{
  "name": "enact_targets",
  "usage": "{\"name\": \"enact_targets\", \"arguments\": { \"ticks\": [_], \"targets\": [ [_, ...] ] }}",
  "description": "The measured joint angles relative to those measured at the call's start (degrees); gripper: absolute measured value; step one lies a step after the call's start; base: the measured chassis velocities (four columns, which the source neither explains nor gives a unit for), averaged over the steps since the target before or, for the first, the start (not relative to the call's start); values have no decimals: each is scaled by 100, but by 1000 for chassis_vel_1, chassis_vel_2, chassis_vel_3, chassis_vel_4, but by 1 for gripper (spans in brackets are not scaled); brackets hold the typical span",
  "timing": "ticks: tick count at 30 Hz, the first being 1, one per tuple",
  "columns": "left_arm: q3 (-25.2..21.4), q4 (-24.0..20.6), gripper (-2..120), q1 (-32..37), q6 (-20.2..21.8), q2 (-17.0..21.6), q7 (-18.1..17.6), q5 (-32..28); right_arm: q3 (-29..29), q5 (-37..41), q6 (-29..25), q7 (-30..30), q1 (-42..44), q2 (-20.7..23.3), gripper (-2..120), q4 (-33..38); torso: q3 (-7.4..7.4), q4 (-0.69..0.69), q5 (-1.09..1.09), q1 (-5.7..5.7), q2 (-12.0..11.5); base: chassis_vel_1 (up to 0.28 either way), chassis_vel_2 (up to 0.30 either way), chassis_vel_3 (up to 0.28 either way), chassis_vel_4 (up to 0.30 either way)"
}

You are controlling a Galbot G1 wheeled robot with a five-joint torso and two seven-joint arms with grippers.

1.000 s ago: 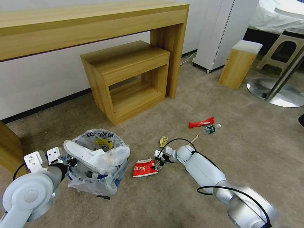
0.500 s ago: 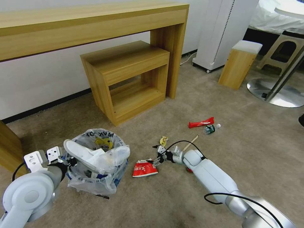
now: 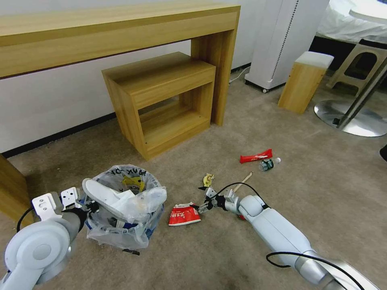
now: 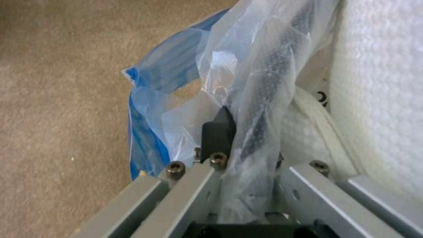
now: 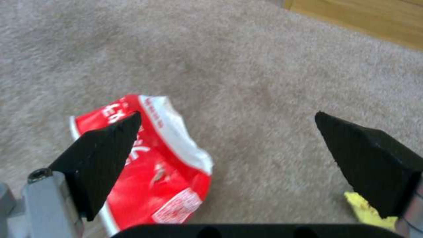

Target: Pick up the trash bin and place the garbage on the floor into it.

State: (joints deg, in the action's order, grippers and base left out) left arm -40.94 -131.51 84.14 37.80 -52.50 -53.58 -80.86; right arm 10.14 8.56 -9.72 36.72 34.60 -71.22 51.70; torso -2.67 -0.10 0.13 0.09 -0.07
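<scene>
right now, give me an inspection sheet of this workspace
surface: beige carpet, dry.
job's things: bin upright, bag-lined, a white slipper sticking out.
clutter: red-white packet, yellow scrap, stick, red wrapper, small bottle, all on the carpet.
claws: left claw shut on the bin's rim; right claw open, low beside the packet.
cables: black cable looped at the right wrist.
surroundings: wooden desk, low shelf unit, wood stool.

The right gripper (image 3: 203, 198) has drawn back from the red-white packet (image 3: 183, 214), fingers spread
</scene>
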Motion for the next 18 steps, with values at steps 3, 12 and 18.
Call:
{"name": "enact_targets", "arguments": {
  "ticks": [3, 12, 18],
  "targets": [
    [-12, -1, 0, 7, 0, 2, 1, 11, 28, 1, -62, -2, 2, -4, 100, -39, -1, 0, 0, 1, 0, -149, 151, 147, -155],
    [-20, 34, 0, 6, 0, 18, 24, 41, 93, -4, -224, 15, -16, -22, 100, -113, -3, -1, 0, 5, 0, -154, 165, 153, -160],
    [-13, 34, 0, 4, 1, 20, 24, 41, 137, -120, -268, 84, -64, -88, 100, -207, 0, -1, 0, 1, 0, -5, 6, 0, 1]
  ]
}}
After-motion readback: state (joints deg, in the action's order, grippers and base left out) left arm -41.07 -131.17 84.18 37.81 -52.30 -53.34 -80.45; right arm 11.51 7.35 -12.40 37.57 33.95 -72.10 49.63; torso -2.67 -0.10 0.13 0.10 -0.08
